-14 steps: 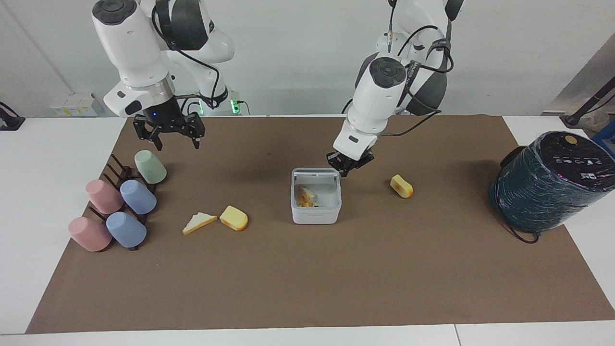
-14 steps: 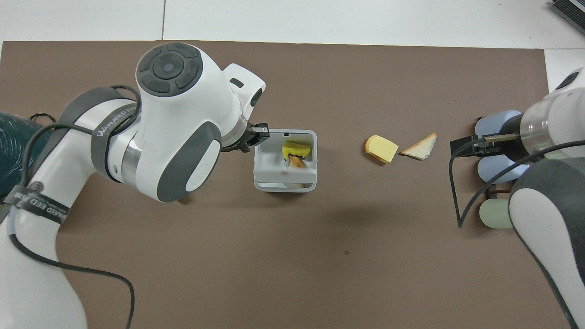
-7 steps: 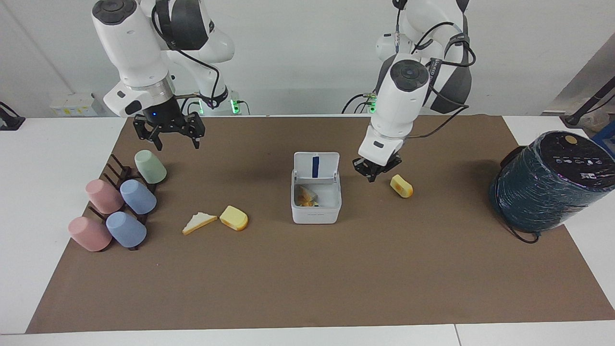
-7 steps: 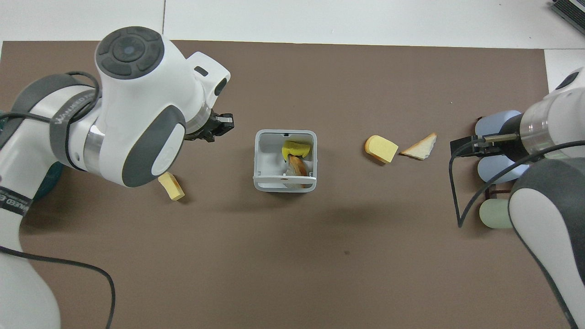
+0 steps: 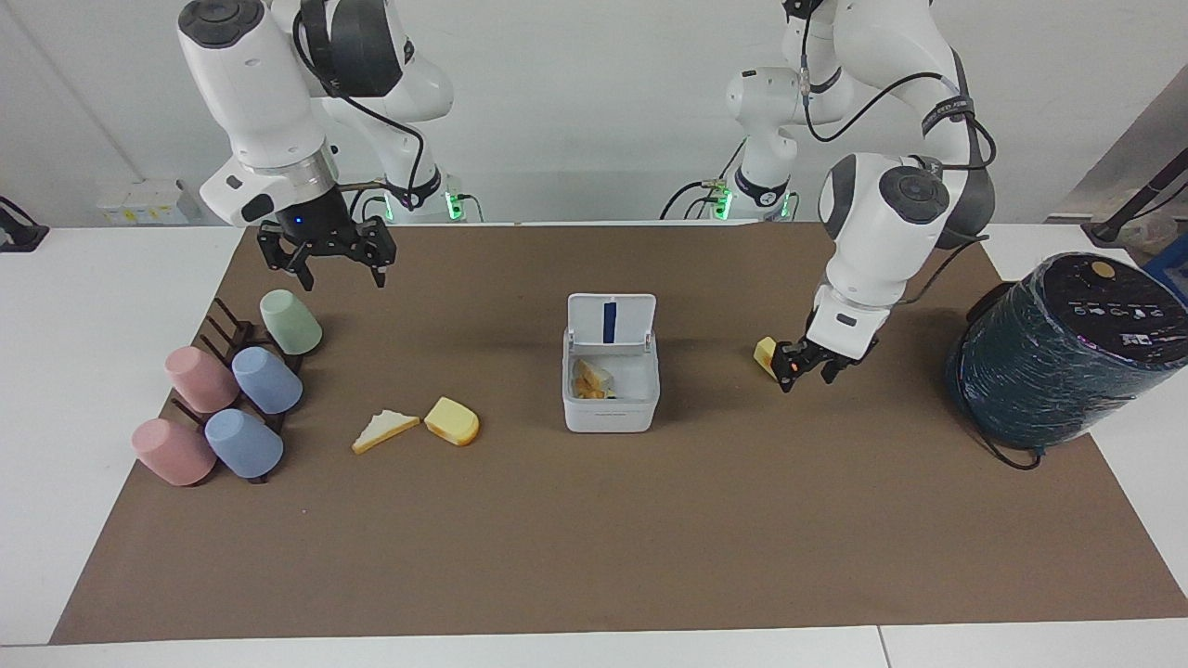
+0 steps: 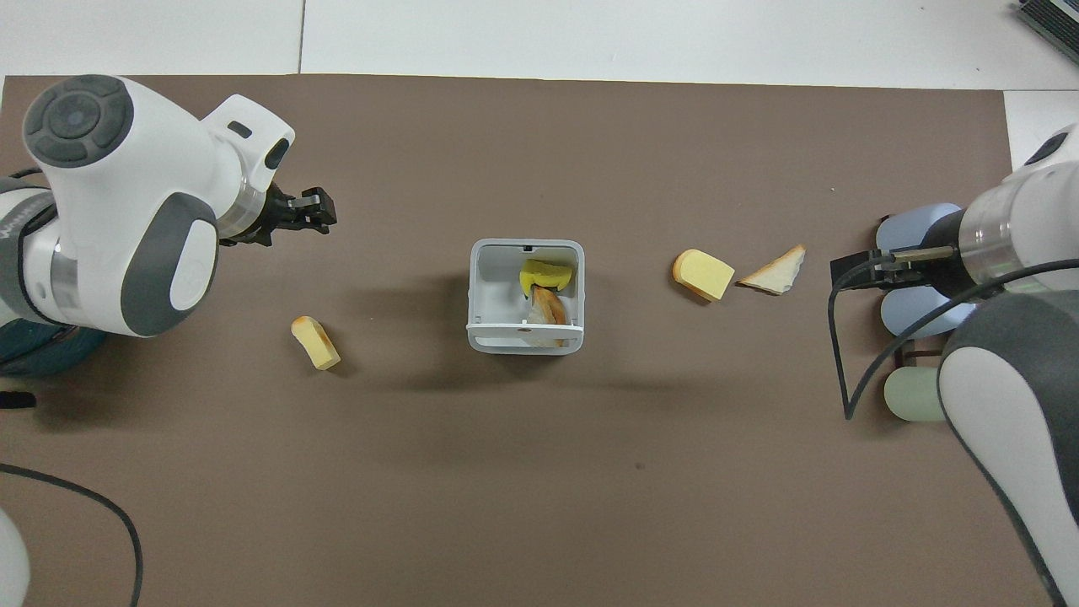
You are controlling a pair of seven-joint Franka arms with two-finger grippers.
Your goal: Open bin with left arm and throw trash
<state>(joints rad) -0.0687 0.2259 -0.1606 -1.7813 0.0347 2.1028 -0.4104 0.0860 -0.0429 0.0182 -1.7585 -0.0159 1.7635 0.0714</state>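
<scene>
With its lid up, the bin (image 5: 610, 401) sits mid-mat; two bread chunks (image 5: 452, 421), one bread slice (image 5: 382, 430) outside. Left gripper (image 5: 806, 367) fingers opening; right gripper (image 5: 327, 262) spread, waiting.

White bin (image 5: 611, 394) lid upright, three food pieces (image 5: 452, 421) on mat

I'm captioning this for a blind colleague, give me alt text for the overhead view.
A small white bin stands open mid-mat with food scraps inside, while the left pincer hangs over bare mat toward the left arm's end. A bread chunk lies beside the bin; another chunk and a bread slice lie toward the waiting right pincer.
</scene>
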